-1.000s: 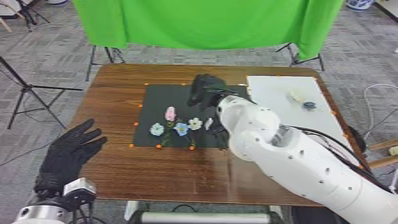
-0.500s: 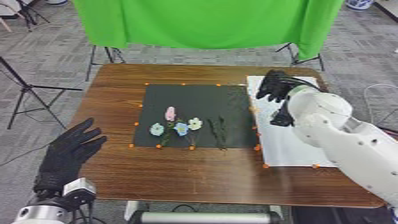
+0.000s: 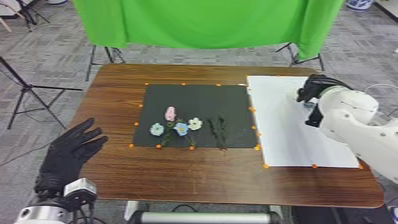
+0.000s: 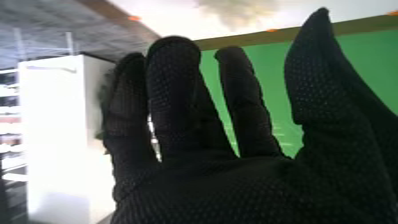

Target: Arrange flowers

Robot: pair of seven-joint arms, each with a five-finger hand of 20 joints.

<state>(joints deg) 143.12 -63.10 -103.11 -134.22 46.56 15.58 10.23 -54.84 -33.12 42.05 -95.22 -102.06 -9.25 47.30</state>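
Over at eight o'clock of the brown wooden table (image 3: 124, 175), the robot's left hand (image 3: 67, 152) in its black fabric glove hangs by the edge, fingers straight and spread apart. Left of the table's middle lies a square dark sheet (image 3: 197, 95); on it, a round pale-blue flower (image 3: 157, 130) sits at eight o'clock, then a long pink flower (image 3: 170, 113) at nine; a brighter blue flower (image 3: 181, 128) with a yellow centre is at seven, and a small white flower (image 3: 195, 123) is just beside it, close to six. Some thin dark-green stems (image 3: 218, 132) lie at five o'clock, apart from those blooms. On the long white sheet (image 3: 306, 145) to the right, a pale cream flower (image 4: 238, 11) lies near twelve; the black-gloved right hand (image 3: 320, 87) is over the one o'clock part, fingers extended, thumb well apart from them; a small blue-grey thing (image 3: 308, 104) shows by it, though I can't tell whether they touch.
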